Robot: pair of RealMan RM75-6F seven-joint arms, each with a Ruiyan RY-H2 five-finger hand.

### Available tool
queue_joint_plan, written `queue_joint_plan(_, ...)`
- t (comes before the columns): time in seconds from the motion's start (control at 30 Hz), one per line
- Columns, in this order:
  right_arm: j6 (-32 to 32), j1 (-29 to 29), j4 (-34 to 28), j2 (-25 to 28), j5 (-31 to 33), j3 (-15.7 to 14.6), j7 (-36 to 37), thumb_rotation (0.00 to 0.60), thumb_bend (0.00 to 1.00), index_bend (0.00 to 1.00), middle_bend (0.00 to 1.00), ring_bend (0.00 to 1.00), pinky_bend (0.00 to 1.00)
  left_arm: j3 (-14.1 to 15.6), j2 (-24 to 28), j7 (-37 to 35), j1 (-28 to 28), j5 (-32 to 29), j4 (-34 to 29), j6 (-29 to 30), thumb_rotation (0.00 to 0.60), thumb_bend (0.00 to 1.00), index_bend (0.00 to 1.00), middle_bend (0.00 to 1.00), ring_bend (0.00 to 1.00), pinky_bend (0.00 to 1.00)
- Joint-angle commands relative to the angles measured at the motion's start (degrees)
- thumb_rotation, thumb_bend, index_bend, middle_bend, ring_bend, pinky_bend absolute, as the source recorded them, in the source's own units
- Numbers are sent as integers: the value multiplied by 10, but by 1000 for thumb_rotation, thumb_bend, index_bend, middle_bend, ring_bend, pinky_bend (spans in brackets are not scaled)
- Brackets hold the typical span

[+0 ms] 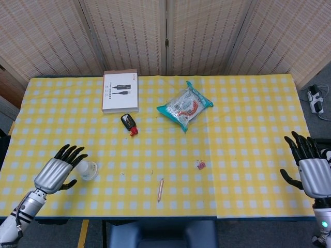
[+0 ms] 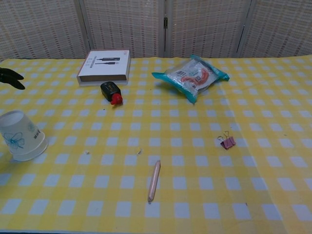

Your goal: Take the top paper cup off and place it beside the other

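Note:
The stacked white paper cups (image 1: pixel 88 169) (image 2: pixel 20 136), bottom up with a blue flower print, stand near the table's front left edge. My left hand (image 1: pixel 58 172) hovers just left of them, fingers spread and holding nothing; its dark fingertips (image 2: pixel 10 77) enter the chest view at the left edge, above the cups. Over the table's right edge, my right hand (image 1: pixel 309 168) is open with fingers spread and nothing in it; the chest view does not show it.
A white box (image 1: pixel 120 91) lies at the back left, with a black and red small object (image 1: pixel 129 124) in front of it. A teal snack bag (image 1: pixel 184 106) sits at back centre. A pencil (image 1: pixel 161 189) and a pink binder clip (image 1: pixel 200 165) lie toward the front.

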Motion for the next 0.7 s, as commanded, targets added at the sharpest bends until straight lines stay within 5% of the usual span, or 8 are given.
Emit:
queue_joint_plan(0.03, 0, 0, 1, 0, -1, 0, 2, 600, 317, 0, 0, 6, 0, -2, 7, -7, -29, -19, -9, -42, 600, 296, 192, 99, 70, 0)
queue_joint_plan(0.7, -2, 0, 13, -6, 0, -2, 14, 600, 317, 0, 0, 1, 0, -3, 6, -21, -80, -91, -4, -122, 600, 348, 249, 99, 66, 0)
